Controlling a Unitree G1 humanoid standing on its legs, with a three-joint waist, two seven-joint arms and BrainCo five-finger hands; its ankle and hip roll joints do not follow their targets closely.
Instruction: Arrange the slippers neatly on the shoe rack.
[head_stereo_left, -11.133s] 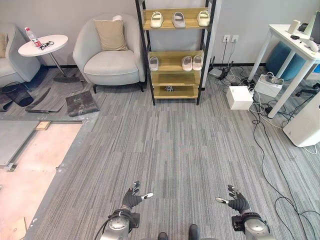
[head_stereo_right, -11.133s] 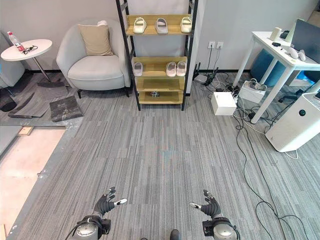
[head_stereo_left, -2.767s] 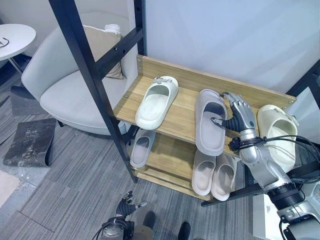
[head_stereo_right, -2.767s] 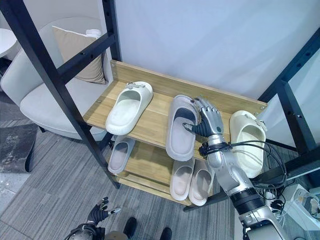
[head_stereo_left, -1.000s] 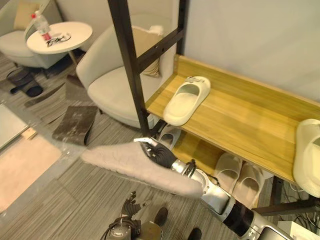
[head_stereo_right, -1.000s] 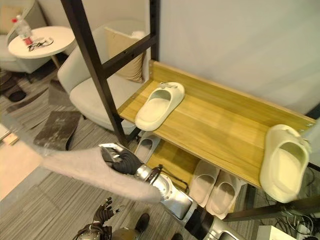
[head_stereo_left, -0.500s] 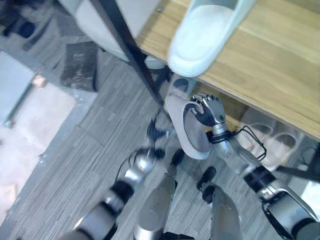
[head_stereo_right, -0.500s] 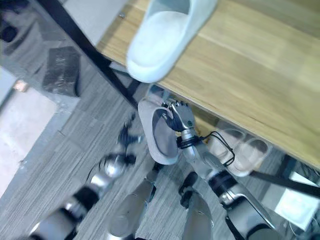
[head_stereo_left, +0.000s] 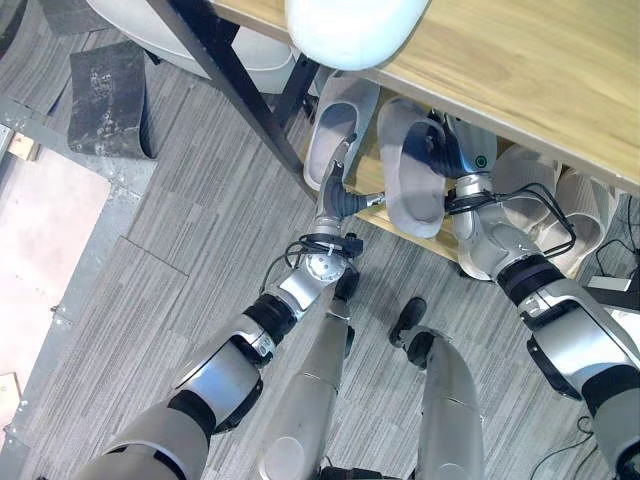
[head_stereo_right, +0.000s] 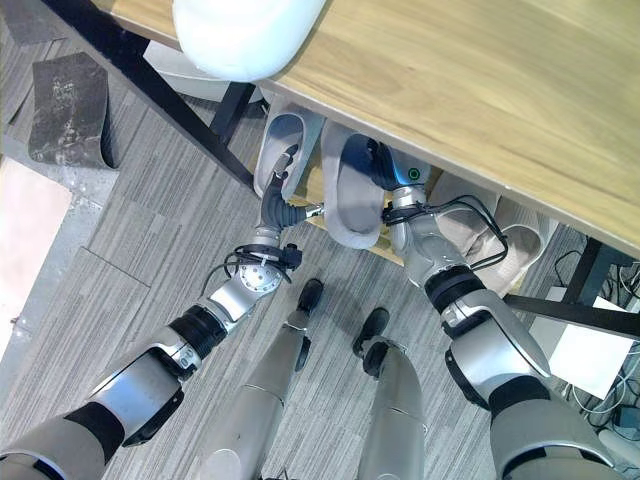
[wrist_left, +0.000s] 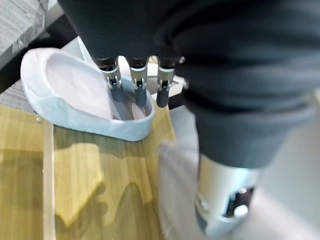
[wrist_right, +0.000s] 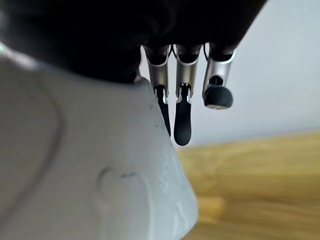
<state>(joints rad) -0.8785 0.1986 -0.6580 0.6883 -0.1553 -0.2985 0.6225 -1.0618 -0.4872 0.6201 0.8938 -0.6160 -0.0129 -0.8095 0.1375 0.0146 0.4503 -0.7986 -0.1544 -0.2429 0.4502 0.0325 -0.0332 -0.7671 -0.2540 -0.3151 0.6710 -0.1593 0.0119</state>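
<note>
In the left eye view the right hand (head_stereo_left: 456, 150) has carried the grey slipper (head_stereo_left: 408, 170) in from the open air in front of the rack (head_stereo_left: 238, 88), where it hung 0.5 s ago, to the middle shelf (head_stereo_left: 372, 200). The hand is clenched on the slipper's upper. The slipper's heel juts past the shelf's front edge, and I cannot tell whether the sole is resting on the wood yet. The left hand (head_stereo_left: 336, 192), low and idle 1 s ago, has moved to the shelf edge with its fingers straight and holds nothing. The placing step looks nearly done, with setting down, squaring up and letting go left. The right eye view gives the rack's load. The top shelf (head_stereo_right: 480, 90) carries 1 white slipper (head_stereo_right: 245, 30) at its left front, overhanging the edge. The middle shelf holds a lone slipper (head_stereo_right: 279, 150) on the left and a pair (head_stereo_right: 500, 232) on the right, with the grey slipper between them, just beside the lone one. In the left wrist view, straight fingers (wrist_left: 135, 85) hover over the lone slipper's toe end, close to it or touching. In the right wrist view the grey slipper lies against the palm, dark-tipped fingers (wrist_right: 182, 117) reaching past its rim above the wood.
</note>
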